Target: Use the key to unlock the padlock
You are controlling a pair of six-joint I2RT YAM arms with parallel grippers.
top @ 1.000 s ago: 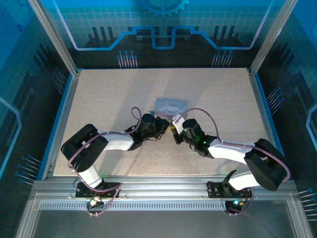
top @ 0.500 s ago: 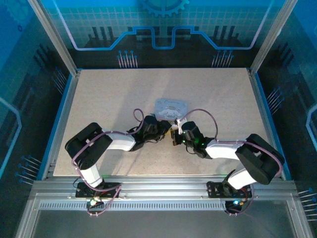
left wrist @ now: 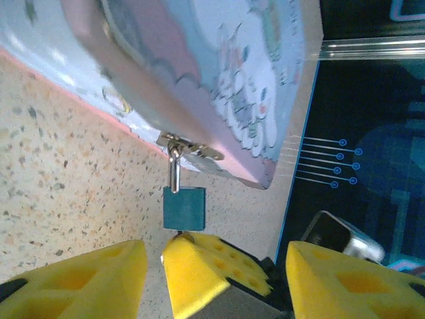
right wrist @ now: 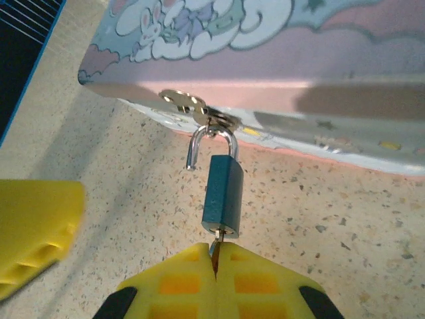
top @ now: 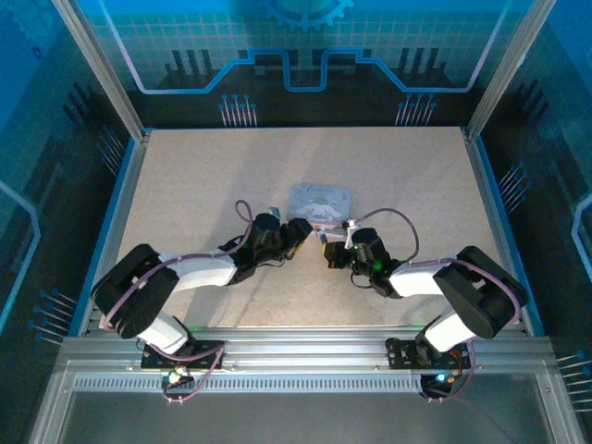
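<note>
Speckled beige tabletop (right wrist: 345, 219) lies under the small boxy blue padlock (right wrist: 222, 199), hanging at 6 o'clock from the brass hasp (right wrist: 182, 101) of a pastel cartoon-print tin (right wrist: 265, 60), its curved silvery shackle (right wrist: 192, 154) sprung free on one leg, the thin key (right wrist: 214, 249) in its base pinched by the tightly closed, yellow-fingered right gripper (right wrist: 216, 266), while the left gripper (left wrist: 214, 256) gapes wide, empty.

**Table** (top: 185, 185): flat rectangular top, pale beige with fine dark speckling, edged by a blue rim (top: 115, 222) along its left and right sides. One tin (top: 320, 199) lies directly on it, near the middle and slightly toward the far side; it is a pale blue-lavender box with cartoon print, resting flat. A small padlock (right wrist: 222, 191) hangs from the tin's hasp, just beside the near wall; contact with the surface cannot be judged
</note>
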